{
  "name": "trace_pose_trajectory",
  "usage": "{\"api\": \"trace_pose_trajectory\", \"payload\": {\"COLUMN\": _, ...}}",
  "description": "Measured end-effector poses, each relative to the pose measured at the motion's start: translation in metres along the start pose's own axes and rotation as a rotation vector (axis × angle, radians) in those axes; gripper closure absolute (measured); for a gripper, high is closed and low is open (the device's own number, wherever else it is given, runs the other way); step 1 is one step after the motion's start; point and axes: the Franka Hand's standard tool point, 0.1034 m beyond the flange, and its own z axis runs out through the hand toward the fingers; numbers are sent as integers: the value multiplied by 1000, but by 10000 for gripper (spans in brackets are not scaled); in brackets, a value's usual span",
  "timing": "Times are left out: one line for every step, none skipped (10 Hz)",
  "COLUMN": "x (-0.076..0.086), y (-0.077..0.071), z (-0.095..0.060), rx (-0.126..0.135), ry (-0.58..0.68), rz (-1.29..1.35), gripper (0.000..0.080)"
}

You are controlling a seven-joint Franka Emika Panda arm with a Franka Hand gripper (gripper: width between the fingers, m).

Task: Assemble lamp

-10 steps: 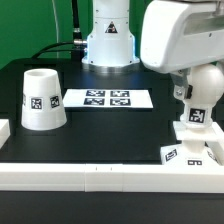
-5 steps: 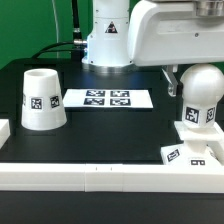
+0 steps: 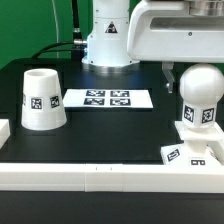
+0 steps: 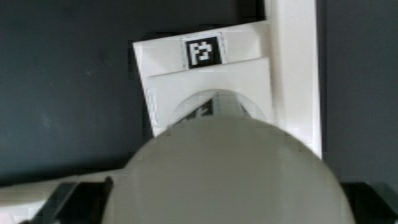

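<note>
Exterior view: within the last second the arm has kept its grip on the bulb, which stands upright on the base at this view's right edge of the worktop. Judged from this, the bulb is still being seated, and the shade, standing well apart at the view's left, comes next. Wrist view: the pincer straddles the bulb's crown and still grips it. Count: one base, one bulb, one shade, one marker board bearing four tags.
</note>
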Motion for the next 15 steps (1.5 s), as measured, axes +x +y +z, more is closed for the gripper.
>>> {"api": "trace_pose_trajectory", "payload": {"x": 0, "y": 0, "z": 0, "rx": 1, "ry": 0, "rz": 37, "gripper": 222}}
{"api": "trace_pose_trajectory", "payload": {"x": 0, "y": 0, "z": 0, "rx": 4, "ry": -2, "rz": 131, "gripper": 222}}
{"api": "trace_pose_trajectory", "payload": {"x": -1, "y": -1, "z": 0, "rx": 6, "ry": -4, "rz": 245, "gripper": 222}}
{"api": "trace_pose_trajectory", "payload": {"x": -1, "y": -2, "z": 0, "rx": 6, "ry": -5, "rz": 326, "gripper": 222}}
{"api": "trace_pose_trajectory", "payload": {"x": -1, "y": -1, "z": 1, "rx": 14, "ry": -11, "rz": 421, "gripper": 222}}
{"api": "trace_pose_trajectory", "payload": {"x": -1, "y": 0, "z": 1, "rx": 27, "ry": -18, "rz": 524, "gripper": 222}}
{"api": "trace_pose_trajectory", "payload": {"x": -1, "y": 1, "z": 2, "rx": 37, "ry": -21, "rz": 627, "gripper": 222}}
{"api": "trace_pose_trajectory", "payload": {"x": -1, "y": 1, "z": 2, "rx": 44, "ry": -26, "rz": 705, "gripper": 222}}
{"api": "trace_pose_trajectory", "payload": {"x": -1, "y": 1, "z": 2, "rx": 55, "ry": -40, "rz": 827, "gripper": 222}}
{"api": "trace_pose_trajectory", "payload": {"x": -1, "y": 0, "z": 2, "rx": 62, "ry": -51, "rz": 919, "gripper": 222}}
{"api": "trace_pose_trajectory", "payload": {"x": -2, "y": 0, "z": 2, "rx": 70, "ry": -54, "rz": 987, "gripper": 222}}
{"api": "trace_pose_trajectory", "payload": {"x": -2, "y": -2, "z": 2, "rx": 78, "ry": -66, "rz": 1059, "gripper": 222}}
{"api": "trace_pose_trajectory", "payload": {"x": -3, "y": -3, "z": 2, "rx": 83, "ry": -74, "rz": 1109, "gripper": 222}}
{"api": "trace_pose_trajectory", "payload": {"x": -3, "y": -4, "z": 2, "rx": 86, "ry": -80, "rz": 1144, "gripper": 222}}
{"api": "trace_pose_trajectory", "payload": {"x": -3, "y": -6, "z": 2, "rx": 88, "ry": -84, "rz": 1167, "gripper": 222}}
